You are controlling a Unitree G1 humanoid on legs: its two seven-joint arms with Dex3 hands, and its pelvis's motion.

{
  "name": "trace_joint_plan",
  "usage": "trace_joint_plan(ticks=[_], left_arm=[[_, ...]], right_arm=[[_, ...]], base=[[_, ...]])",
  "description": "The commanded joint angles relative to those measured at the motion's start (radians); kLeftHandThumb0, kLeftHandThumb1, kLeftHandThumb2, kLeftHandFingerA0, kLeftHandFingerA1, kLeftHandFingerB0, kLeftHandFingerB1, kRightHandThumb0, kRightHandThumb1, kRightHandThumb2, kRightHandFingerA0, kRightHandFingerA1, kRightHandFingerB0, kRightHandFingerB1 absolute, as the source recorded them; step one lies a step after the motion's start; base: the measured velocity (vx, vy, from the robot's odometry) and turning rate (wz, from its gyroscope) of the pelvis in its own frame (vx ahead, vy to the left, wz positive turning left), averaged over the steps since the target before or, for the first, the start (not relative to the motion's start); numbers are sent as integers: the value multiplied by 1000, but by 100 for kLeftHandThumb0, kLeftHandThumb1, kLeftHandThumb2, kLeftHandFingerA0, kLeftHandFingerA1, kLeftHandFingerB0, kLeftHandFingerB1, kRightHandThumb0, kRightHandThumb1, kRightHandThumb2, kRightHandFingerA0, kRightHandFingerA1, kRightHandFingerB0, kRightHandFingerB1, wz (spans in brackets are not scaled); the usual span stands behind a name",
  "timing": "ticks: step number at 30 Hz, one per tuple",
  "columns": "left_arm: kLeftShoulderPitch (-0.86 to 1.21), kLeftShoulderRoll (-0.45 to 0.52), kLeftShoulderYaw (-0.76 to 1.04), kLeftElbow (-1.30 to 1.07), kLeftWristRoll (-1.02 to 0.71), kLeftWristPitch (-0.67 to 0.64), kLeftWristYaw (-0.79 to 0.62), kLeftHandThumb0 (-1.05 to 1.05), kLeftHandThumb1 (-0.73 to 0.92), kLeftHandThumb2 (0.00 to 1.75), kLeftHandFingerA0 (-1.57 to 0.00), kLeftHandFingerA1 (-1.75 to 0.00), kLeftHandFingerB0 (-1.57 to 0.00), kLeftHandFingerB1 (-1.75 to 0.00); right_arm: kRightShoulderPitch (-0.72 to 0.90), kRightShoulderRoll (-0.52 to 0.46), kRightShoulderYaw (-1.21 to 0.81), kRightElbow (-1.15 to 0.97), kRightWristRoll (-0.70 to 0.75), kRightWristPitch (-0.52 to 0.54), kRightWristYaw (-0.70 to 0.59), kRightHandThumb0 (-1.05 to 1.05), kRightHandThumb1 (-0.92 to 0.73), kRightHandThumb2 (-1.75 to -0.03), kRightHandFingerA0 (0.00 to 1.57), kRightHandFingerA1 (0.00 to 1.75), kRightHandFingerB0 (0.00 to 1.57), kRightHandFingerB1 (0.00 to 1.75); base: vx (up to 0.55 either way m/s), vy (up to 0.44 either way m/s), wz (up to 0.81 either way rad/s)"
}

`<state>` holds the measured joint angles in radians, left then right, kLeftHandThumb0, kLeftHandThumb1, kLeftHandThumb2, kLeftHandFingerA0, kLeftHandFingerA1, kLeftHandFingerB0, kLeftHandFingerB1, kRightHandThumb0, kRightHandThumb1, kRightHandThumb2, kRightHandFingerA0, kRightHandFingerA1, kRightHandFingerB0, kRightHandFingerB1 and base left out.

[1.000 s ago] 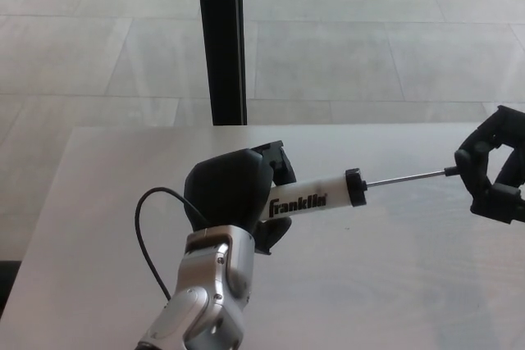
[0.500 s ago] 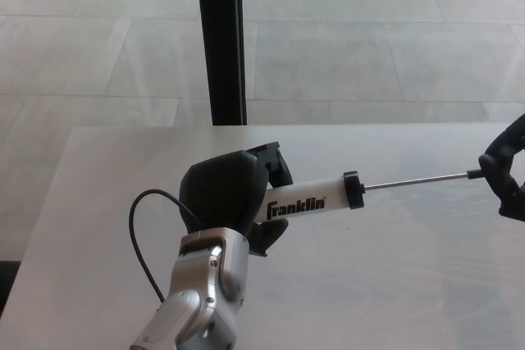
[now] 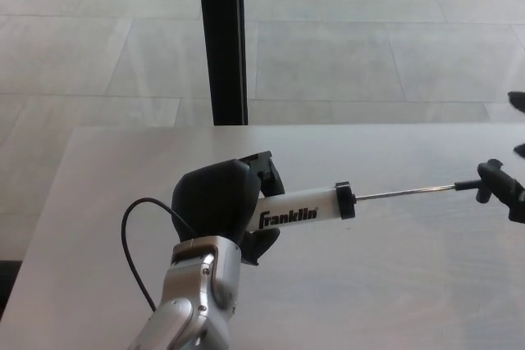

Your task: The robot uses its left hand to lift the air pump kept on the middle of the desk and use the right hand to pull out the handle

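Observation:
The air pump, a white barrel printed "Franklin" with a black collar, is held above the desk, nearly level and pointing right. My left hand is shut on its left end, hiding that part. A thin metal rod is drawn out of the collar to the black T-handle near the right edge. Only black tips of my right hand show at the right border, spread apart, the lowest still against the handle.
A black cable loops from my left forearm over the desk. Beyond the desk's far edge, a black post rises from the pale tiled floor.
My right hand drew the handle to the right, pulling out the rod, then opened and slid almost out of the picture. The left hand and pump shifted slightly left and down.

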<state>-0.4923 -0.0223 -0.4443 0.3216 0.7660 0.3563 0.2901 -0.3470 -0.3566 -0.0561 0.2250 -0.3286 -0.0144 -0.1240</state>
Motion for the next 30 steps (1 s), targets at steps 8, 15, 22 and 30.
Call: trace_joint_plan(ticks=[8,15,22,30], left_arm=[[27,28,-32,25,24,10,7,-19,46,128,-102,-175,-90,-138],[50,75,-74,13,27,19,-78,-23,54,122,-101,-175,-84,-137],[116,137,-188,27,59,13,-174,-18,49,101,-93,-165,-86,-105],[48,214,-296,7,88,125,-562,-57,48,82,-16,-56,-10,-43]], right_arm=[[22,-69,-24,-121,30,130,129,-105,-88,-70,0,0,0,0],[30,-82,-62,-143,28,187,134,-105,-92,-73,0,0,0,0],[68,-52,-154,-105,107,139,115,-104,-91,-68,0,0,0,0],[64,-29,-187,-85,153,120,120,-95,-85,-74,0,0,0,0]], base=[[0,0,0],[0,0,0],[0,0,0],[0,0,0]])
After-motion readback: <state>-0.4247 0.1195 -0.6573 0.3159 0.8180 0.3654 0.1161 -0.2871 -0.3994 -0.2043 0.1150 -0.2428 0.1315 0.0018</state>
